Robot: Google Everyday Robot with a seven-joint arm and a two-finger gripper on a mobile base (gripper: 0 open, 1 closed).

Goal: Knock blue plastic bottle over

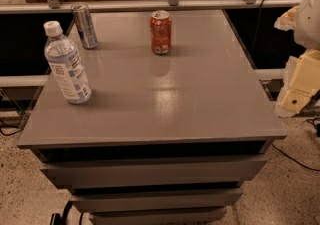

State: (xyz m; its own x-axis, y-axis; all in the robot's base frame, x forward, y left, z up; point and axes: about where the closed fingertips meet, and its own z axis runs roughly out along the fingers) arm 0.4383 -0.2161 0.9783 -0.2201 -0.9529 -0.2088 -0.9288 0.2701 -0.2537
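Item 1. Gripper point(300, 86): pale cream blocky part at the right margin, off the right edge of the table point(175, 104) and touching nothing on it. It is cut by the frame, so this is probably the gripper rather than certainly so. Whether it is spread or closed cannot be told.

Item 2. Blue plastic bottle point(66, 66): clear bluish body, white cap, blue-and-white label. It stands upright at the table's left edge, well apart from the gripper, with the full width of the grey top between them.

Item 3. Slim silver can point(85, 25): upright at the back left corner, just behind the bottle and equally far from the gripper.

Item 4. Red soda can point(161, 32): upright at the back centre, nearest of the three to the gripper, yet apart from it.
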